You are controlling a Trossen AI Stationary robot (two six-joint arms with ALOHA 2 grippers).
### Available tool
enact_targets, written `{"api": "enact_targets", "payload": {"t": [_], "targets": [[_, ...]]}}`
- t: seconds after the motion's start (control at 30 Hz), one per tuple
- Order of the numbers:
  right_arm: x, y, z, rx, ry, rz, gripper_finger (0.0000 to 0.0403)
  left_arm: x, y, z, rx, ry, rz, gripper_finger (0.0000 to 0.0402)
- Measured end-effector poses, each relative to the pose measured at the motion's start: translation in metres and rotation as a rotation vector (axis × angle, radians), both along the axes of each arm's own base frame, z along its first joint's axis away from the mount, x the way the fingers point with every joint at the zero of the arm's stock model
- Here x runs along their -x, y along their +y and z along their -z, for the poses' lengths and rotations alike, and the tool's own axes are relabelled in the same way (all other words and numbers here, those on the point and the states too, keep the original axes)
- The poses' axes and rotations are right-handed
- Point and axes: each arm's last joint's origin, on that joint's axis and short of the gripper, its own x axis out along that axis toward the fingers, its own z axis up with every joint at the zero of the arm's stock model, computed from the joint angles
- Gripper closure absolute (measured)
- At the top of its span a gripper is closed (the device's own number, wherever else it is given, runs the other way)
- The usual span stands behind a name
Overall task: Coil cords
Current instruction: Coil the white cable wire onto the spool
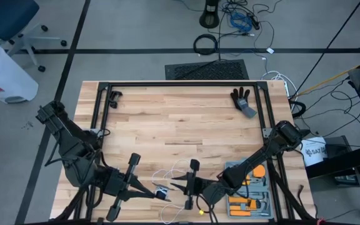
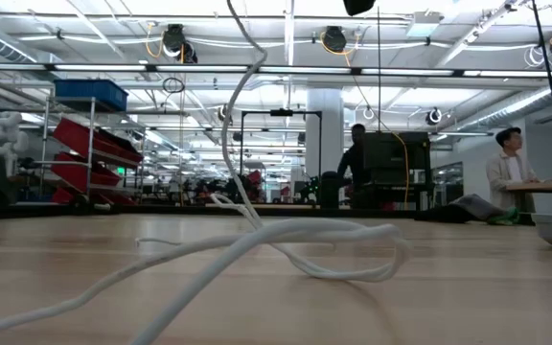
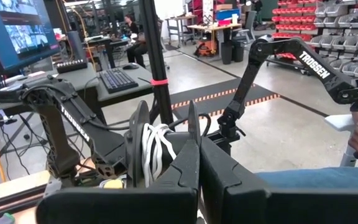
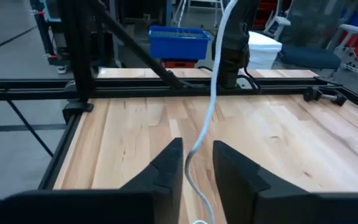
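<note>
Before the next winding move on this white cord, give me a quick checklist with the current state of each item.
1. Left gripper shut on the reel: ok, fingers closed, white turns show on the spool.
2. Right gripper around the white cord: ok, the cord runs between its fingers, which stand slightly apart.
3. Cord under tension: not ok, slack loops lie on the table in the low view.
4. Slack free of knots: cannot tell, strands cross.
5. Grippers apart from each other: ok in the high view.
6. Tool tray away from the cord: ok, it lies beyond the right arm.
</note>
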Motion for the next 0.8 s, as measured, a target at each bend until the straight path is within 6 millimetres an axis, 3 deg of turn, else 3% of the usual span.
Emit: {"api": "enact_targets", "payload": {"t": [0.17, 0.3, 0.8], "targets": [[0.000, 0.001, -0.001, 0.007, -0.007, -0.007, 0.0389, 0.000, -0.001, 0.001, -0.005, 0.005, 0.003, 0.0400], [0.003, 0.004, -0.002, 0.017, -0.002, -0.020, 0.0397, 0.002, -0.002, 0.003, -0.021, 0.019, 0.010, 0.0400], [0.068, 0.044, -0.033, -0.026, 0.141, -0.286, 0.0402, 0.016, 0.013, 0.010, -0.172, 0.134, 0.016, 0.0400]]}}
